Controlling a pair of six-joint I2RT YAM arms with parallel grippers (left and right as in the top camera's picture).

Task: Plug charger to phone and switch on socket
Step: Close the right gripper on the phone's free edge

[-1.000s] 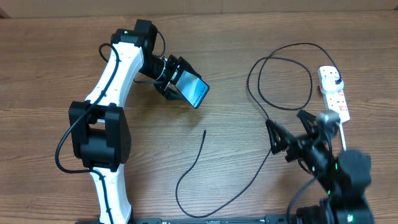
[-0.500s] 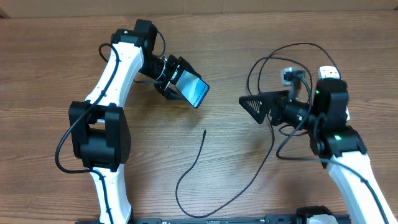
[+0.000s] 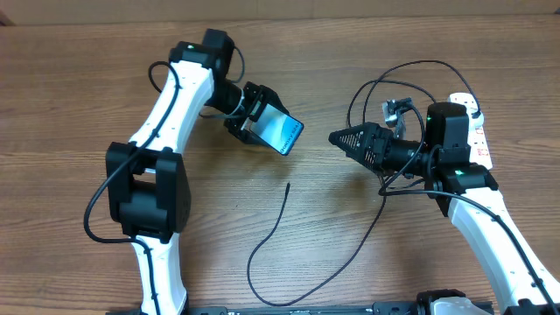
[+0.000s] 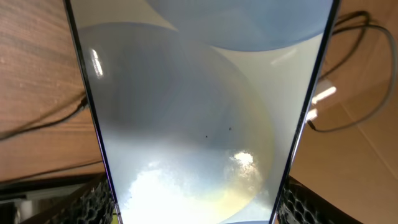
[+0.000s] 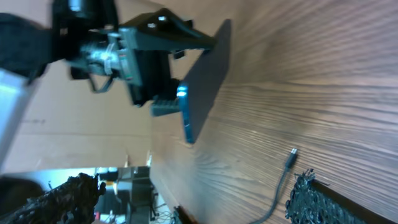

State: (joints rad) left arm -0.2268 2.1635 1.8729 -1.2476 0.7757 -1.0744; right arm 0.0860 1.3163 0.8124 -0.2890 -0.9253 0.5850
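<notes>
Tilting over the worktop (image 3: 70,105) left of centre, the phone (image 3: 283,134) is showing its cyan screen upward while the left jaws are clamping its upper end. The charger (image 3: 273,229) is lying loose on the wood. Its connector tip (image 3: 289,184) is resting just below the phone, apart from it. The cable is curling down, then running right and up in a loop toward the socket (image 3: 479,140) at the right edge. The right jaws are hovering spread and empty between phone and socket, pointing at the phone, above the cable's loop. The right arm (image 3: 490,219) is partly covering the socket.
</notes>
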